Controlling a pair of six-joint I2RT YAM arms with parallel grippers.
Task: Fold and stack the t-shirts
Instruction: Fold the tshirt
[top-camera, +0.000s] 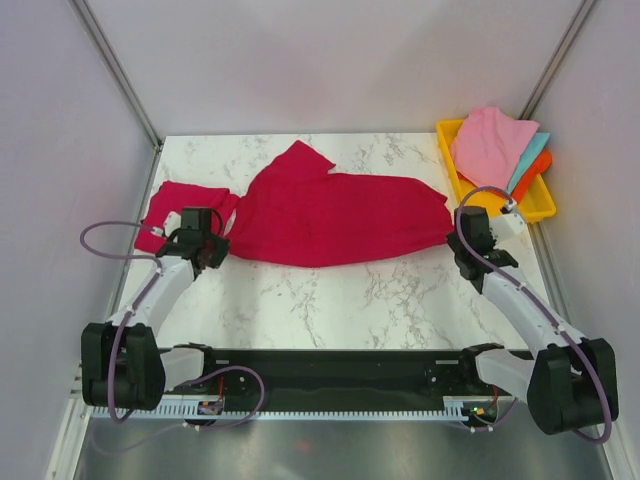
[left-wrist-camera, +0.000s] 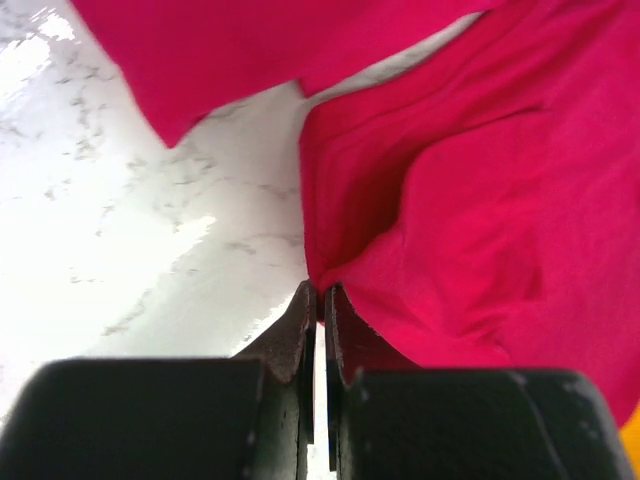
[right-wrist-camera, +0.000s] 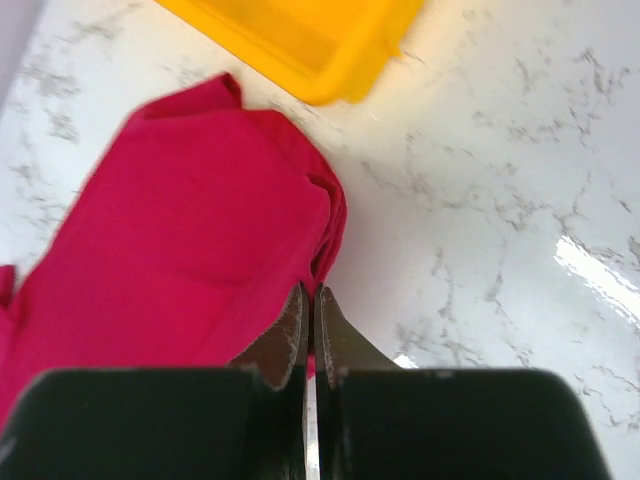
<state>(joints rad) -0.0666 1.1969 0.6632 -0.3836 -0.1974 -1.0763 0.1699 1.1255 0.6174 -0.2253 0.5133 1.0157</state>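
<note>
Reading the top view as a clock face, with 12 at the far edge:

1. Marble table (top-camera: 330, 300): carries two crimson t-shirts and a tray.
2. Smaller t-shirt (top-camera: 178, 205): lies at 9 to 10 o'clock, near the left edge, bunched and partly doubled over. Its right side runs up to the larger shirt; whether the two overlap cannot be told.
3. Left gripper (left-wrist-camera: 320, 300): set at about 8 o'clock, at the near-left corner of the larger shirt. The jaws are pressed together, with a fold of the red hem pinched between the tips. The cloth rises in creases from that point.
4. Larger t-shirt (top-camera: 340, 215): spread across the middle of the table from 9 toward 3 o'clock, lying mostly flat. One flap points toward 12 o'clock.
5. Right gripper (right-wrist-camera: 312, 300): set at about 3 o'clock, at the right end of the larger shirt. The jaws are closed on the shirt's edge, and red cloth shows between the fingers.
6. Yellow tray (top-camera: 540, 208): stands at 2 o'clock in the far-right corner, near the right gripper but apart from the shirt. It holds a pink cloth (top-camera: 490, 145) on top, with a teal cloth (top-camera: 530, 160) and an orange cloth (top-camera: 540, 172) showing beneath it.
</note>
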